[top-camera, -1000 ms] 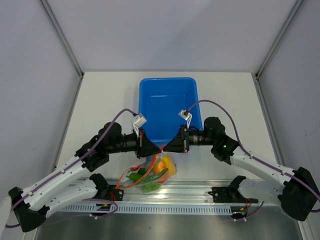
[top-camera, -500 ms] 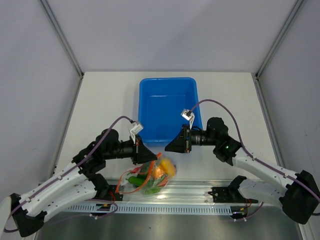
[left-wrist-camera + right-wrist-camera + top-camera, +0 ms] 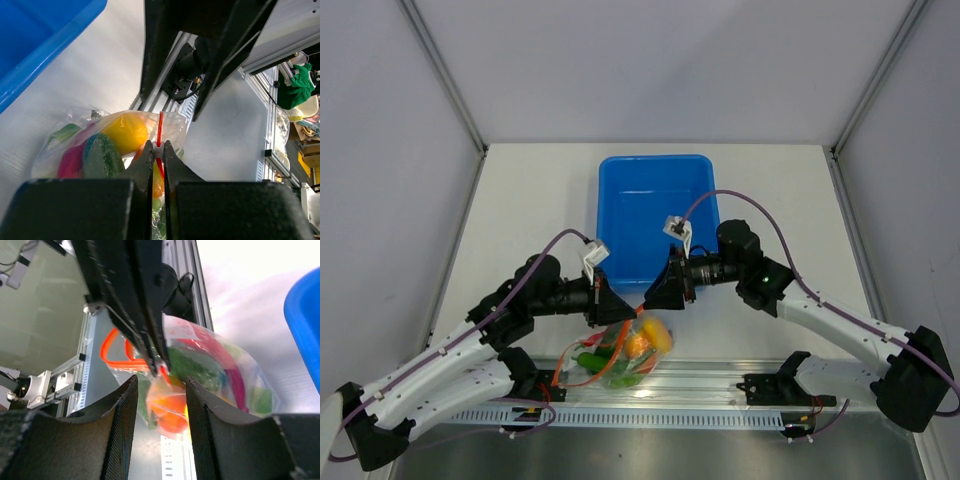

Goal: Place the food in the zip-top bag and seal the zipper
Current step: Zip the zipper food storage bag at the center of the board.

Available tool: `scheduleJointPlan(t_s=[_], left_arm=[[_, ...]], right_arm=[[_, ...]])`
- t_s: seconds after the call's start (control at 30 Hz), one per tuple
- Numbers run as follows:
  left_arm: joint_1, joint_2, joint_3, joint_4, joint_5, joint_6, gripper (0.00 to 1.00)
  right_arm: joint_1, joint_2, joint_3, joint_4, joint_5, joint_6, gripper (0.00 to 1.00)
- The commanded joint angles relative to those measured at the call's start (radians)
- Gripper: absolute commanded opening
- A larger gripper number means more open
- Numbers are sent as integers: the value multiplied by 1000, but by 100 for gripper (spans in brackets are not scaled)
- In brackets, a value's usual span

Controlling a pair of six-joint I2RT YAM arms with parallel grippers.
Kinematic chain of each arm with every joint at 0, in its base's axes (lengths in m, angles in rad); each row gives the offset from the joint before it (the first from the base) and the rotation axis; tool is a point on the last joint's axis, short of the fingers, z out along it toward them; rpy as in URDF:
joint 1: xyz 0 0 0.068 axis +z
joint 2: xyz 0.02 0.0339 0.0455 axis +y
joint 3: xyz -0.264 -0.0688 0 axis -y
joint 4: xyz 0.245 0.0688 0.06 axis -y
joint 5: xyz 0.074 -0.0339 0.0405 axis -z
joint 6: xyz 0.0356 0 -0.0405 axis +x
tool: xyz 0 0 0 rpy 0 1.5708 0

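Note:
The zip-top bag [image 3: 620, 358] hangs from my left gripper over the table's near edge, full of food: a yellow-orange piece [image 3: 654, 336], green peppers [image 3: 592, 354] and an orange piece. My left gripper [image 3: 630, 318] is shut on the zipper at the bag's top; in the left wrist view [image 3: 158, 148] the orange-red zipper [image 3: 160, 127] and its white slider sit pinched between the jaws, with the yellow piece [image 3: 125, 133] and a green cucumber [image 3: 102, 157] behind. My right gripper [image 3: 647, 300] is open just above the bag; in its own view [image 3: 160, 385] the bag [image 3: 210, 370] and the zipper [image 3: 116, 359] show beyond the jaws.
The blue bin [image 3: 655, 205] stands just beyond both grippers and shows nothing inside. An aluminium rail [image 3: 720, 385] runs along the near edge under the bag. Grey walls close in the table on three sides.
My left gripper pulled the bag down a little. My right gripper came off the bag's top and has moved left toward it.

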Motion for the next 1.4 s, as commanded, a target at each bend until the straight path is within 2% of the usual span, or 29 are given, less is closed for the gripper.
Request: scheduleJointPlan(t_s=[0.0,0.47,0.87,1.13,1.27,1.37], left_arm=[[-3,-23,46,23,11,-5,1],[-1,-24,62,11,17,5,1],[-1,-40,55,2,14,7,1],[-1,-44,55,-6,7,13,1],[-1,-44,66,-30,-17,15,1],[-1,-49,75,-64,-38,16,1]], right_arm=[[11,20,58,-34,-26,-56,45],[37,63,73,21,-92,-53,38],[45,106,82,65,-100,-31,22],[51,123,84,85,-109,-22,1],[56,123,85,62,-83,-36,0],[56,88,85,9,18,-72,0]])
